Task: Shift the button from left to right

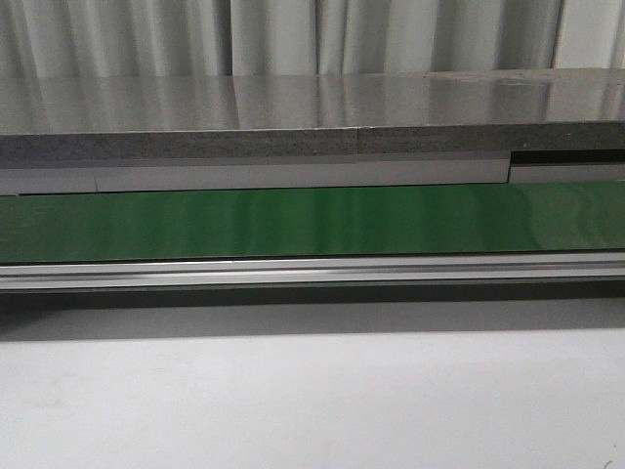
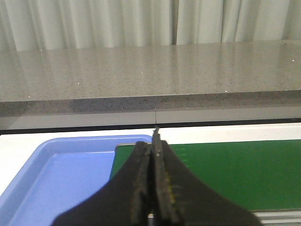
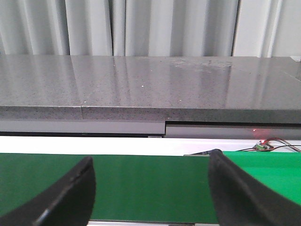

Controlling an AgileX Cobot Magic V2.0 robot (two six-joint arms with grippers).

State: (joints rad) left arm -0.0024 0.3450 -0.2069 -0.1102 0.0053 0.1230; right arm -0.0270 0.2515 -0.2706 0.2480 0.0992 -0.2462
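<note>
While button unseen, left hand (image 2: 153,141) pressed closed, right hand (image 3: 150,179) spread.

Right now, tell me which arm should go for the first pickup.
Probably left, though no button shows in any view. The left gripper is shut, above the edge of a blue tray beside the green belt. The right gripper is open over bare belt.

One green belt (image 1: 312,221), one blue tray (image 2: 61,174), two tools
</note>
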